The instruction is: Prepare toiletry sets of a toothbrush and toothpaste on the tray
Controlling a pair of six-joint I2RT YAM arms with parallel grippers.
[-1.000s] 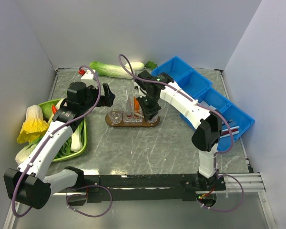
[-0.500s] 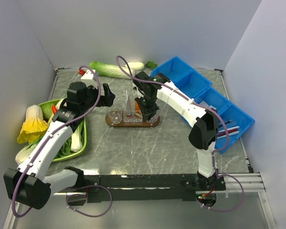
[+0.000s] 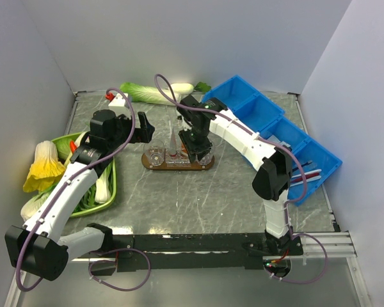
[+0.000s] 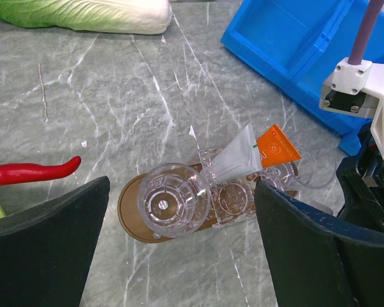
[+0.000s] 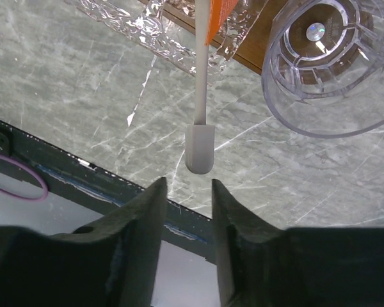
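Note:
The dark-brown tray (image 3: 207,164) lies mid-table with clear cups (image 4: 173,198) on it. The toothpaste (image 4: 259,153), a white tube and a separate orange one, leans in the middle; the orange one also shows in the right wrist view (image 5: 221,16). The white toothbrush (image 5: 200,83) stands in the cups beside it, a thin stick in the top view (image 3: 175,131). My right gripper (image 5: 189,192) is just behind the brush's rounded end, jaws slightly apart and not touching it; in the top view it hangs over the tray (image 3: 195,146). My left gripper (image 4: 179,256) is wide open and empty above the tray's left end.
A green dish (image 3: 111,185) of vegetables sits at the left. Blue bins (image 3: 269,121) line the right side. A napa cabbage (image 3: 150,94) lies at the back, a red chili (image 4: 32,173) left of the tray. Another clear cup (image 5: 333,70) stands on the tray's right end.
The toothbrush still stands in the cups beside the toothpaste. My right gripper has shifted a little left and back and its jaws now stand clear of the brush. The left arm has not moved.

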